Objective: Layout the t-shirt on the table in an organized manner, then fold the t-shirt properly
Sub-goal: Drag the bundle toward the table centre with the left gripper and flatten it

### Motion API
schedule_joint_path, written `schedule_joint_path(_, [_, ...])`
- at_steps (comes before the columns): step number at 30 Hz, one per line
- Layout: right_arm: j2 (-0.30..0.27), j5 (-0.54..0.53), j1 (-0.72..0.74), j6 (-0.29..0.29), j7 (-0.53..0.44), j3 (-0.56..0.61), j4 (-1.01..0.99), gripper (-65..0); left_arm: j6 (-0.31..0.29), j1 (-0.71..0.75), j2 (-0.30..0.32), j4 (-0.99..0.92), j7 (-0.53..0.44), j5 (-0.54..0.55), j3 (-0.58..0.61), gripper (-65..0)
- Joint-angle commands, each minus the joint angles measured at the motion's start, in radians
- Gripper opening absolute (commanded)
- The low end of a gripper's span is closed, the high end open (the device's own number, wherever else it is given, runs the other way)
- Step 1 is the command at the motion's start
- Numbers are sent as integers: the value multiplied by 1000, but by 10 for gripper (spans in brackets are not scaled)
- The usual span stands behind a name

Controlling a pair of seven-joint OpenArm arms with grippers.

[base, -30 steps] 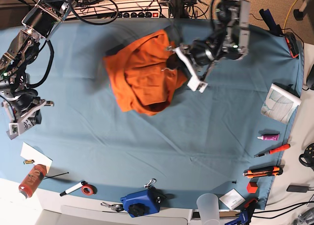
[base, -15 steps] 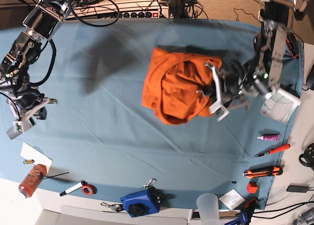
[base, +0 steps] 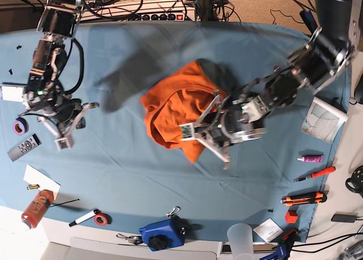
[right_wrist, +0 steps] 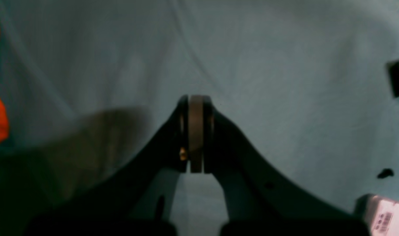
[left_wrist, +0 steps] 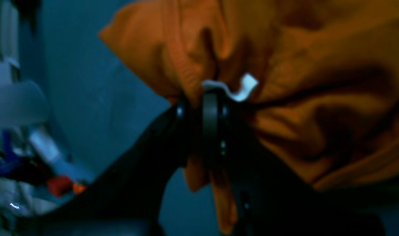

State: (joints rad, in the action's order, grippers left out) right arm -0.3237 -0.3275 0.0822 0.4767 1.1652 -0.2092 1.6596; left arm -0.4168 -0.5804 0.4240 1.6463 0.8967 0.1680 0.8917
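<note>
Your left gripper [left_wrist: 202,108] pinches the t-shirt [base: 176,110], bunched mid-table [base: 142,180], by its collar; right gripper [right_wrist: 195,131] clenched empty. It's light, limp cloth: grasp shoulders next.

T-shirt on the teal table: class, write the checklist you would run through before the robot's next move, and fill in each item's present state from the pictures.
1. Left gripper has hold of the t-shirt: ok, jaws pinch orange fabric beside the white neck label.
2. T-shirt laid out flat: not ok, it is bunched in a crumpled heap.
3. Right gripper free to help: ok, shut on nothing, over bare table.
4. Sleeves and hem located: cannot tell, folds hide them.
5. Loose tools away from the shirt: ok, they lie along the table edges.
</note>
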Motion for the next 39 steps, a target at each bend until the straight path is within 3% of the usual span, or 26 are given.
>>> schedule_joint_path(1, [-17, 9, 12, -11, -39, 6, 14, -650, 9, -51, -19, -12, -29, -17, 18, -650])
schedule_joint_path(4, [-17, 35, -2, -31, -47, 14, 14, -650, 26, -113, -74, -102, -33, -60, 82, -650])
schedule_joint_path(9, [-17, 37, -5, -33, -47, 12, 14, -650, 128, -172, -136, -201, -46, -131, 103, -650])
schedule_joint_path(10, [-17, 37, -5, -33, -47, 12, 14, -650, 137, -179, -140, -205, -52, -131, 103, -613])
schedule_joint_path(13, [-18, 37, -5, -33, -47, 12, 14, -650, 140, -184, -139, -206, -60, -131, 101, -403])
schedule_joint_path(15, [-18, 37, -5, -33, -47, 12, 14, -650, 140, -181, -140, -206, -60, -130, 101, -362])
schedule_joint_path(17, [-18, 37, -5, -33, -47, 12, 14, -650, 161, -179, -141, -206, -66, -130, 101, -362])
schedule_joint_path(18, [-17, 37, -5, -33, -47, 12, 14, -650, 201, -179, -142, -206, -71, -131, 101, -362])
schedule_joint_path(21, [-17, 37, -5, -33, -48, 12, 14, -650, 384, -182, -150, -200, -34, -133, 101, -367])
schedule_joint_path(23, [-17, 37, -4, -33, -49, 12, 14, -650, 496, -181, -156, -182, 62, -204, 100, -435])
schedule_joint_path(26, [-17, 36, -4, -33, -56, 12, 15, -650, 621, -178, -158, -153, 203, -381, 100, -639])
schedule_joint_path(28, [-17, 29, -5, -33, -55, 12, 15, -650, 676, -163, -158, -151, 268, -500, 88, -650])
schedule_joint_path(32, [-17, 28, -5, -33, -55, 12, 16, -650, 689, -82, -158, -151, 347, -596, -21, -650])
schedule_joint_path(36, [-17, -25, -4, -31, -55, 12, 16, -650, 652, 22, -157, -147, 377, -590, -218, -650])
schedule_joint_path(39, [-17, -80, -4, -6, -51, 12, 17, -650, 625, 95, -132, -94, 378, -520, -374, -650])
